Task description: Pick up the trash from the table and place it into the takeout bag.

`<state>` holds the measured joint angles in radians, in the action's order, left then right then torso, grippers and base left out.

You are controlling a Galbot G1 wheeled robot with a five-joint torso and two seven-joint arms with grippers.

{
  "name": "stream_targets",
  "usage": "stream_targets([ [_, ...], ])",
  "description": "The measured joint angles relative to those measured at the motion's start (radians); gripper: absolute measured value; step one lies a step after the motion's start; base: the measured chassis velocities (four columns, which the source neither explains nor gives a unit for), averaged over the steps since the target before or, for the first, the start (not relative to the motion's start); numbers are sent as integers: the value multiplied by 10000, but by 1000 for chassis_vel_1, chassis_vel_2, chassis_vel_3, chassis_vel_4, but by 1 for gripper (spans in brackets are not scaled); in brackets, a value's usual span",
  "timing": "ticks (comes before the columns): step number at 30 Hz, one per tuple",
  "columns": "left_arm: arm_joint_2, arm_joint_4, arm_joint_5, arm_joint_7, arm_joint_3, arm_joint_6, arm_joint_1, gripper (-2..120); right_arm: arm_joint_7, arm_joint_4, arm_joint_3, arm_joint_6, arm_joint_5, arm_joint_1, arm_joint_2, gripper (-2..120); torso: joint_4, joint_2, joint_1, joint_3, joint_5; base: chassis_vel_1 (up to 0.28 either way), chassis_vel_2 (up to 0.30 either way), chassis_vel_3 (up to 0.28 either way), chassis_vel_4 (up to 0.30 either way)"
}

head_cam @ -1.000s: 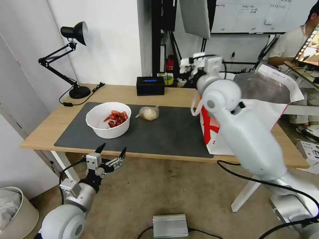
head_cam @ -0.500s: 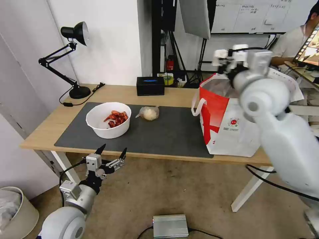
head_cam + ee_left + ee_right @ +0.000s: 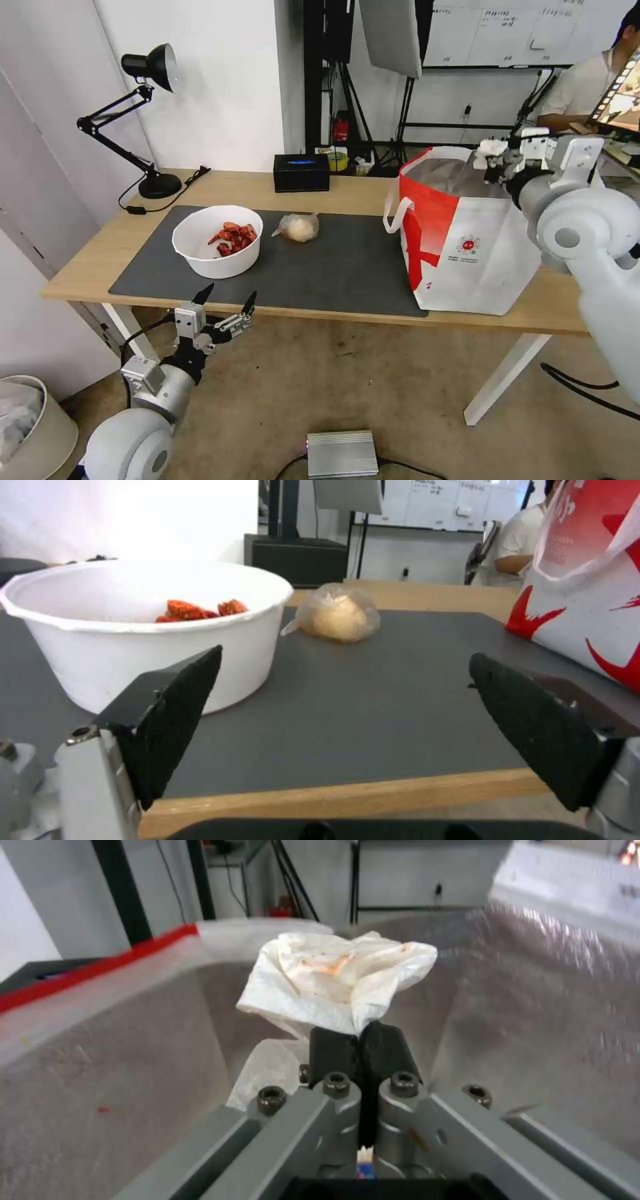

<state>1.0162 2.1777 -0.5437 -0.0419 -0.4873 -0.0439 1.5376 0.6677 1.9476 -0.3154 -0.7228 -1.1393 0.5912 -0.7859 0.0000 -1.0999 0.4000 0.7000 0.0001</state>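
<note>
My right gripper (image 3: 360,1032) is shut on a crumpled white tissue (image 3: 337,982) with orange stains, held over the open foil-lined mouth of the takeout bag (image 3: 467,253); in the head view that gripper (image 3: 495,159) hangs above the bag's far right rim. The takeout bag stands at the right end of the table (image 3: 347,190). A white bowl (image 3: 217,240) with red crayfish shells and a small clear bag with a whitish lump (image 3: 299,227) lie on the dark mat (image 3: 333,267). My left gripper (image 3: 223,303) is open, low in front of the table's near edge, facing the bowl (image 3: 133,625).
A black tissue box (image 3: 301,172) sits at the table's back edge and a black desk lamp (image 3: 143,113) at the back left. A silver box (image 3: 341,453) lies on the floor, a pale bin (image 3: 30,427) at lower left. A person sits behind the bag.
My right arm has swung from the middle of the table to the right, carrying the tissue over the takeout bag's opening. The left arm has barely moved.
</note>
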Motion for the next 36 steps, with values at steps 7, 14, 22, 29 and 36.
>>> stream_targets([
  [7, -104, 40, -29, 30, -105, 0, 27, 100, 718, 144, -87, 0, -1103, 67, -22, 12, 0, 0, 0, 0, -1, 0, 0, 0, 0],
  [14, -58, 97, -70, 35, -148, -2, -27, 100, 876, 317, -150, 0, -1465, 14, 176, 37, 0, 0, 0, 0, -1, 0, 0, 0, 0],
  [22, -69, 157, -80, 35, -163, -13, 17, 100, 890, 398, -329, 1, -1492, 41, 422, 67, -1, 0, 0, 0, -1, 0, 0, 0, 0],
  [29, -86, 261, -79, 35, -229, -13, 65, 100, 842, 438, -426, 3, -1421, 158, 419, 92, 0, 0, 0, 0, 0, 0, 0, 0, 0],
  [36, -94, 316, -84, 66, -350, -14, 139, 100, 346, 616, -402, 550, -1181, -103, 268, 100, 0, 0, 0, 0, -1, 0, 0, 0, 0],
])
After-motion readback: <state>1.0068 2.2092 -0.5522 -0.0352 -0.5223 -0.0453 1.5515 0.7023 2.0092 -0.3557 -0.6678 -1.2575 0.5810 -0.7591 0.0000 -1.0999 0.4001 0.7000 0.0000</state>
